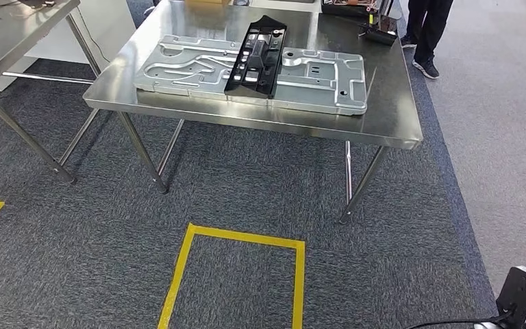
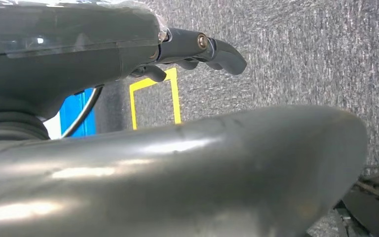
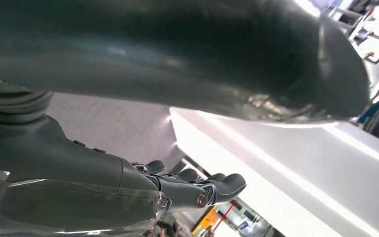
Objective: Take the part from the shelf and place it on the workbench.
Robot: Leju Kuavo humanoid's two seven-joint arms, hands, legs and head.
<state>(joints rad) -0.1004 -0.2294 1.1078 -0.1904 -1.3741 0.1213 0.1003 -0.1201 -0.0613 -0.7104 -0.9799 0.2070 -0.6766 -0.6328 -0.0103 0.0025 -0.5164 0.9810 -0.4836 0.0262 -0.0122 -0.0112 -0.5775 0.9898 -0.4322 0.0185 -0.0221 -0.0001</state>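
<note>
A long black plastic part point(image 1: 257, 56) lies across a large silver stamped metal plate point(image 1: 315, 79) on the steel workbench point(image 1: 383, 123) ahead of me. In the left wrist view my left hand point(image 2: 197, 49) hangs over grey carpet, fingers stretched out, thick thumb point(image 2: 177, 168) close to the camera, nothing in it. My right hand point(image 3: 187, 190) has its fingers slightly curved and apart, and it holds nothing; a white surface point(image 3: 286, 163) lies beyond it.
A second steel table point(image 1: 14, 27) stands at the far left. A person's legs point(image 1: 428, 34) are at the bench's far right corner, beside dark items point(image 1: 363, 10) on the bench. A yellow tape square point(image 1: 236, 274) marks the carpet before the bench.
</note>
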